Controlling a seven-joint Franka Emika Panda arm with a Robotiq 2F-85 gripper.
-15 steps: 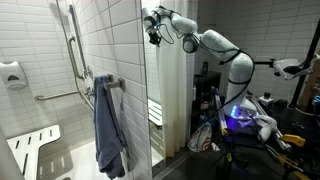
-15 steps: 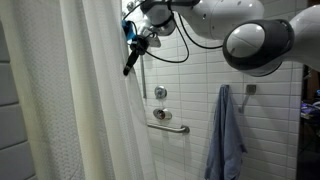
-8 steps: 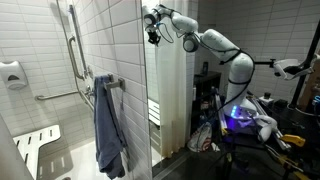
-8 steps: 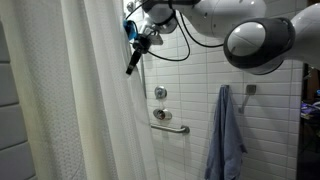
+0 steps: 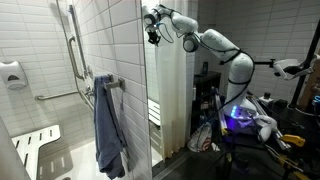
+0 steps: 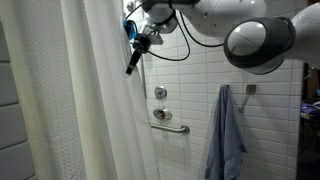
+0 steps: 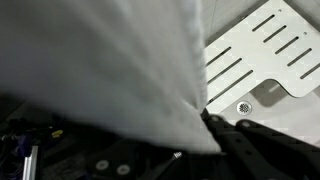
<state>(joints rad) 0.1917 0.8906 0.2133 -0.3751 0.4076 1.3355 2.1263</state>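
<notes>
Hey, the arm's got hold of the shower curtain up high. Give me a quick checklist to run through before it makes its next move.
1. Grip: gripper is closed, with shower curtain fabric bunched at the fingers in the wrist view: ok.
2. Curtain rail and hooks are out of frame: cannot tell.
3. Blue towel hangs on the tiled wall, apart from the curtain: ok.
4. Grab bar sits apart from the curtain's edge: ok.
5. Fold-down seat lies below the gripper; whether the hem clears it: cannot tell.
</notes>
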